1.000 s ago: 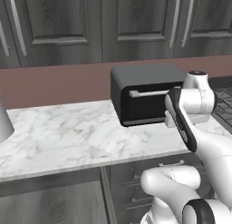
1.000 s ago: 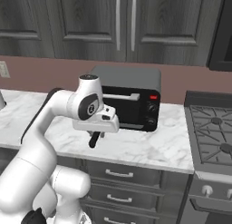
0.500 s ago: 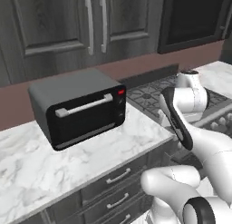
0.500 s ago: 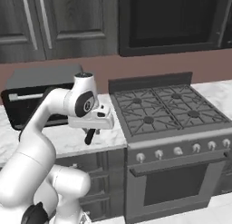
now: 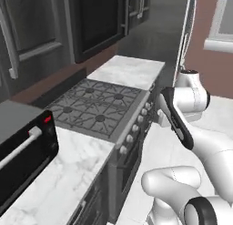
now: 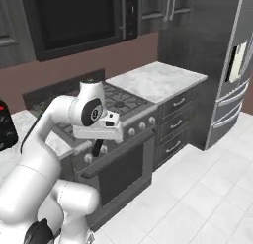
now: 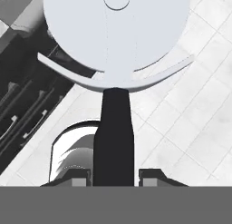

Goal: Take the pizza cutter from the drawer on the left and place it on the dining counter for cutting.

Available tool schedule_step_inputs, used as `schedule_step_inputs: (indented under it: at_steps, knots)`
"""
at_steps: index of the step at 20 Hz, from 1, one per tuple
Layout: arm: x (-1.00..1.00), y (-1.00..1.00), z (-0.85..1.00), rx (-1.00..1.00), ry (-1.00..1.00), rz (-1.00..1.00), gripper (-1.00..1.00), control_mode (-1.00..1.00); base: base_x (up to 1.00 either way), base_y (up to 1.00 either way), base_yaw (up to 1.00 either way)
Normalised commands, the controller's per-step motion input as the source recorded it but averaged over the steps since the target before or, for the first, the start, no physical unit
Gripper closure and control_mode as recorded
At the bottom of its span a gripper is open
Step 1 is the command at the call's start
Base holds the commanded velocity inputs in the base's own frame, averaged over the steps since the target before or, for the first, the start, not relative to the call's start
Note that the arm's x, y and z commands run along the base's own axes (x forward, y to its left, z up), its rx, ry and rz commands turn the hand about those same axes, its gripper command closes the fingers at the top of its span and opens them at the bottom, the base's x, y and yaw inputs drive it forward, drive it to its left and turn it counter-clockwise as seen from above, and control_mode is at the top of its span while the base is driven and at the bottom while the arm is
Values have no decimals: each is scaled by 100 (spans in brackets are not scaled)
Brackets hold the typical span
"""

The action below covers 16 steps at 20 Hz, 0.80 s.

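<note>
Carrying step: one gripper (image 7: 113, 177), fingers clamped on the black handle of the single pizza cutter (image 7: 115, 73), whose round head points to 12 o'clock in the hand view, above white floor tiles. One stove (image 5: 98, 108) lies at 9 o'clock. Next, judging by the task: reach the dining counter, then lower and release.

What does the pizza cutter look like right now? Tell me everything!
The pizza cutter has a big round pale metal wheel, a curved silvery guard under it and a straight black handle. The claw pinches the handle, one dark fingertip on each side. It hangs in the air over the white tiled floor, touching nothing else.
</note>
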Motion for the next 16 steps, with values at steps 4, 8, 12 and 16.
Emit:
schedule_step_inputs:
  at_steps: [4, 8, 12, 16]
  knots:
    - [0, 0, 0, 0, 0, 0, 100, 100, 0, -22, -90]
    - [0, 0, 0, 0, 0, 0, 100, 100, 0, -17, -90]
    - [0, 0, 0, 0, 0, 0, 100, 100, 0, -14, -90]
    - [0, 0, 0, 0, 0, 0, 100, 100, 0, -17, -86]
